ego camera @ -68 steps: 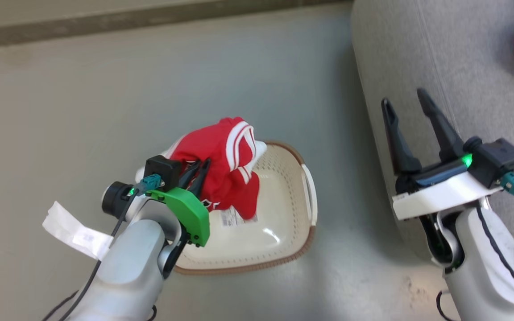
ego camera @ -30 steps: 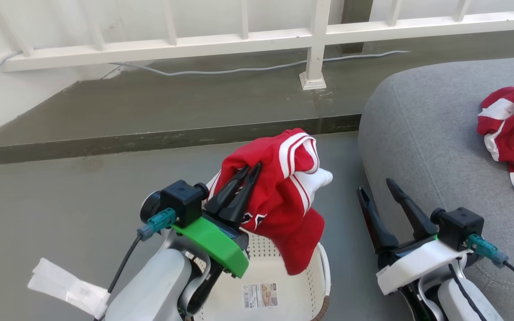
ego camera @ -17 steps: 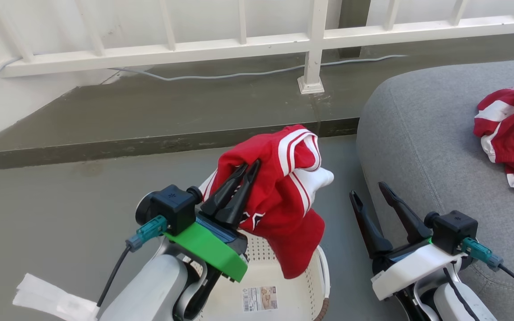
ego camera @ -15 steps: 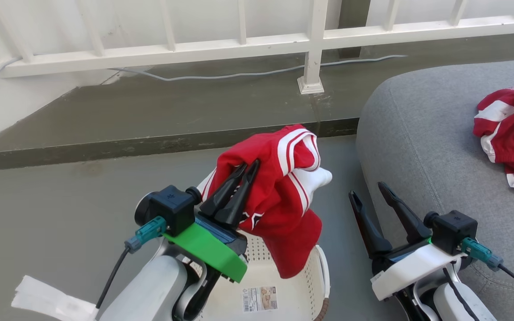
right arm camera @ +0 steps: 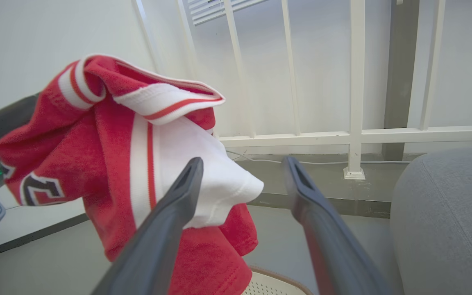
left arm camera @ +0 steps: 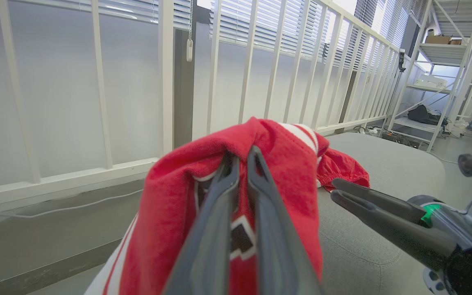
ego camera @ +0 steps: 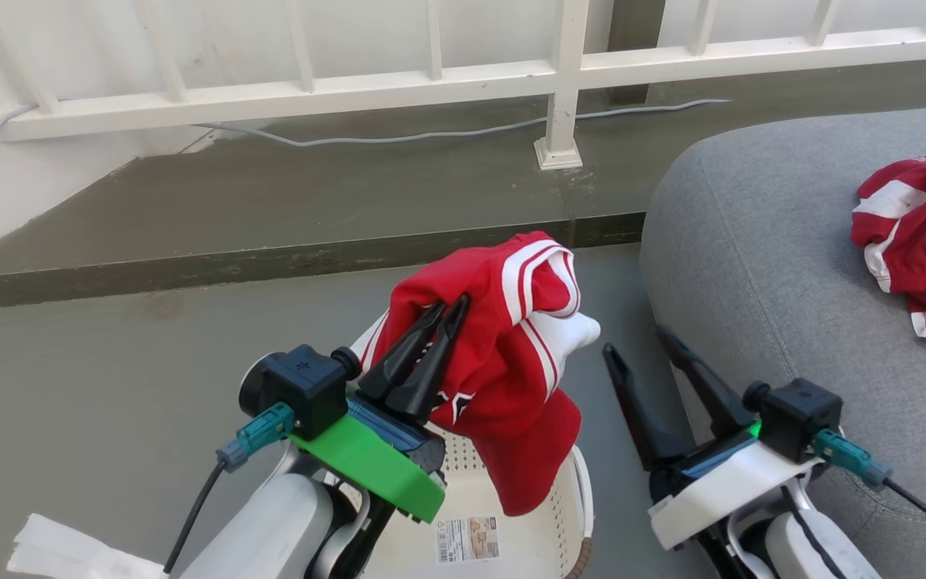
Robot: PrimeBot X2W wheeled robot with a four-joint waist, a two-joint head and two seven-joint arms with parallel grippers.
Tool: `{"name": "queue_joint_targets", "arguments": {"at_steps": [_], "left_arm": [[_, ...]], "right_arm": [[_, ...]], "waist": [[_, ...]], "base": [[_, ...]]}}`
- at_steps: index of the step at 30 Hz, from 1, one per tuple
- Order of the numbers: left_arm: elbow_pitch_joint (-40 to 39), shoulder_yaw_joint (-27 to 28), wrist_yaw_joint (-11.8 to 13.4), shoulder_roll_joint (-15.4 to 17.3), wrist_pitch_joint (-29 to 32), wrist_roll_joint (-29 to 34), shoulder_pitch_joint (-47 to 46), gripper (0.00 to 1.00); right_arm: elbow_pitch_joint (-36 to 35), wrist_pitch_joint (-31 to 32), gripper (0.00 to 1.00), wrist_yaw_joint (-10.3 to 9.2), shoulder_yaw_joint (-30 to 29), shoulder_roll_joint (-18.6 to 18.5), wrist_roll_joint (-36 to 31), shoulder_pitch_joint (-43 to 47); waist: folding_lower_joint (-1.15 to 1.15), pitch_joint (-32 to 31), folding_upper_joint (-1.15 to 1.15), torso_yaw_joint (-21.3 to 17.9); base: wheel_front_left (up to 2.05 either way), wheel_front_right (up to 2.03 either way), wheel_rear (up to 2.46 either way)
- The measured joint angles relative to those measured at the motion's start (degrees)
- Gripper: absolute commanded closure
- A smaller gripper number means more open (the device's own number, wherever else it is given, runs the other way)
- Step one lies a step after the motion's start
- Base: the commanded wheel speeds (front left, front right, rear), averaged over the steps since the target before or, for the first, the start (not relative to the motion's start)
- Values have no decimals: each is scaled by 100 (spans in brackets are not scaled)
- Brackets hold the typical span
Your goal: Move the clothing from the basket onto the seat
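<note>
The basket (ego camera: pixel 547 527) sits on the floor, near the left edge of the seat (ego camera: pixel 768 265). Above it the left gripper (ego camera: pixel 448 304) pinches 1 red jersey (ego camera: pixel 511 378) tight between its 2 fingers, the cloth hanging over the basket. The right gripper (ego camera: pixel 636 339) stands spread wide and empty beside that edge. Farther on, a 2nd jersey (ego camera: pixel 925 233) lies on the seat, well in from its rounded corner.

One red-and-white jersey (ego camera: pixel 511 354) bunched aloft above the cream basket (ego camera: pixel 547 535), another jersey (ego camera: pixel 925 233) crumpled on the grey seat (ego camera: pixel 752 265)
</note>
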Motion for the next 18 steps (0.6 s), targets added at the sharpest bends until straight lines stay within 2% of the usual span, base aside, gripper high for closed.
{"name": "queue_joint_targets", "arguments": {"at_steps": [9, 14, 18], "left_arm": [[-183, -18, 52, 31, 108, 0, 110, 100], [-308, -97, 52, 31, 156, 0, 111, 100], [-439, -268, 41, -5, 222, 1, 110, 100]], "right_arm": [[-424, 66, 0, 100, 709, 64, 64, -60], [-361, 186, 0, 104, 1211, 105, 100, -224], [-172, 224, 0, 152, 1290, 94, 100, -336]], "waist": [[0, -2, 0, 8], [0, 18, 0, 17], [0, 35, 0, 75]], "base": [[0, 0, 0], [0, 0, 0], [0, 0, 0]]}}
